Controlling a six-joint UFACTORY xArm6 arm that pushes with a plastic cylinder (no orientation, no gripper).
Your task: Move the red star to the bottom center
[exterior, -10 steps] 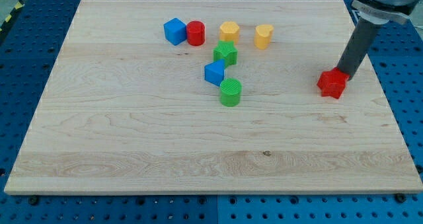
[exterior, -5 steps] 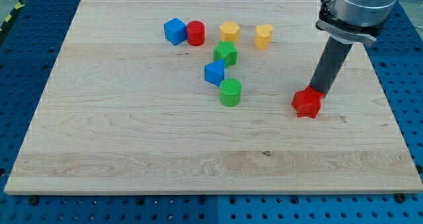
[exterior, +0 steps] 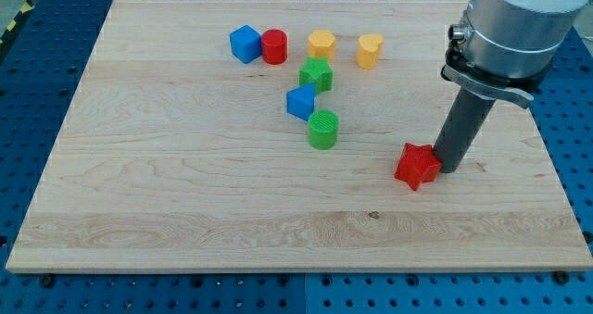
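red star [exterior: 417, 166] further toward view's bottom-left than before, my tip [exterior: 447, 169] touching its right.

Your bench [exterior: 185, 212] holds eight blocks. Near the view's top: blue cube [exterior: 245, 43] touching red cylinder [exterior: 274, 47], then yellow block [exterior: 321, 44] and a second yellow block [exterior: 370, 50]. Below them: green star [exterior: 315, 75], blue block [exterior: 301, 102], green cylinder [exterior: 323, 129]. At the view's right: red star [exterior: 417, 166], with my tip [exterior: 448, 169] touching its right side.
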